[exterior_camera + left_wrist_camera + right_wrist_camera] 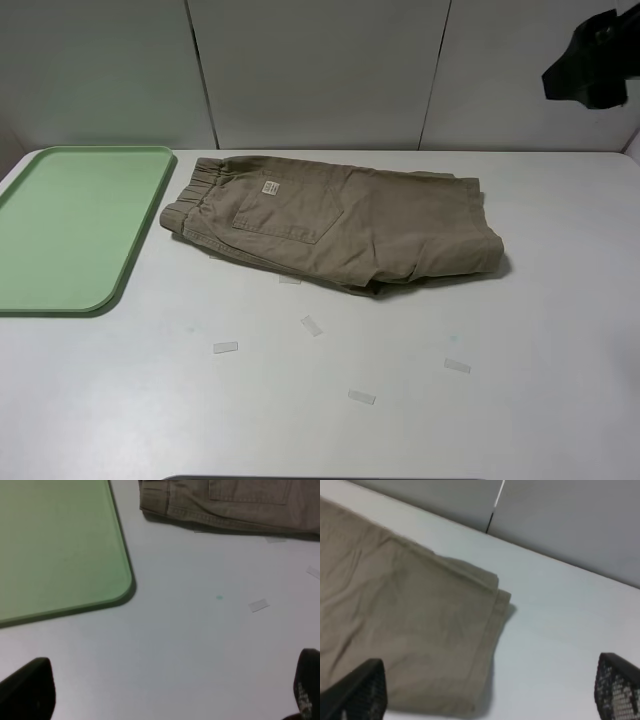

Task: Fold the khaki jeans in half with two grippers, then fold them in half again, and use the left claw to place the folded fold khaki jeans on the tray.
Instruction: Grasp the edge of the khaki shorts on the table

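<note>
Jeans [340, 225] lie clear of left pincer [167, 687] and right pincer [487, 689] (both spread, empty).

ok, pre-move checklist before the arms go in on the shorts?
1. Left gripper open and empty: ok. It hangs over bare white table, near the tray's corner.
2. Right gripper open and empty: ok. It sits above the hem end of the shorts.
3. Khaki cotton shorts lying flat, free of both grippers: ok.
4. Layers squared up for the next fold: cannot tell. The hem corner shows stacked layers, slightly offset.
5. Pale green rectangular plastic tray bare: ok.
6. Working area free of obstacles: ok. Only flat clear tape scraps lie in front of the shorts.
</note>
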`<state>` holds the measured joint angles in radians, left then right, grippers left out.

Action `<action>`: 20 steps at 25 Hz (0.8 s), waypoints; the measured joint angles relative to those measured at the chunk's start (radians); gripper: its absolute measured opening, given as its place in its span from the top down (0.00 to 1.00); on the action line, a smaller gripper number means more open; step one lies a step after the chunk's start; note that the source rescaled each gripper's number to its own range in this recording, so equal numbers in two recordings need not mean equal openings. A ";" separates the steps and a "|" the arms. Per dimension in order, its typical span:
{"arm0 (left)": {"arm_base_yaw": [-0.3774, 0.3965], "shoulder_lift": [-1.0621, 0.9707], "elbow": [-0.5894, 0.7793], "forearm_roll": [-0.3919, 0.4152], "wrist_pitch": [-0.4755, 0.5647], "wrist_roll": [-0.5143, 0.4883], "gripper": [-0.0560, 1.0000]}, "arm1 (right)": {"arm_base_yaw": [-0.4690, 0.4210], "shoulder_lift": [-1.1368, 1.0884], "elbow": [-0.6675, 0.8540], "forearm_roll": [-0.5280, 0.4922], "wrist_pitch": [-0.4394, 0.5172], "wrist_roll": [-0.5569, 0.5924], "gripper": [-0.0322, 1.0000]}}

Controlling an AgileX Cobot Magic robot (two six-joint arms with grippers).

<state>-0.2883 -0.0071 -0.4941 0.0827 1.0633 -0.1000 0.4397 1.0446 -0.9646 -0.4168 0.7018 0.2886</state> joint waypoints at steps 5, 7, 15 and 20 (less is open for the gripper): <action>0.000 0.000 0.000 0.000 0.000 0.000 0.01 | -0.116 0.114 0.000 0.148 -0.173 -0.036 0.09; 0.000 0.000 0.000 0.000 0.001 0.000 0.01 | -0.157 0.169 0.000 0.217 -0.216 -0.072 0.09; 0.000 0.000 0.000 0.000 0.003 0.000 0.01 | -0.270 0.357 -0.073 0.470 -0.240 -0.281 0.09; 0.000 0.000 0.000 0.000 0.003 0.000 0.01 | -0.331 0.459 -0.129 0.565 -0.207 -0.397 0.09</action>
<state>-0.2883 -0.0071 -0.4941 0.0827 1.0662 -0.1000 0.1085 1.5032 -1.0937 0.1481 0.4951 -0.1089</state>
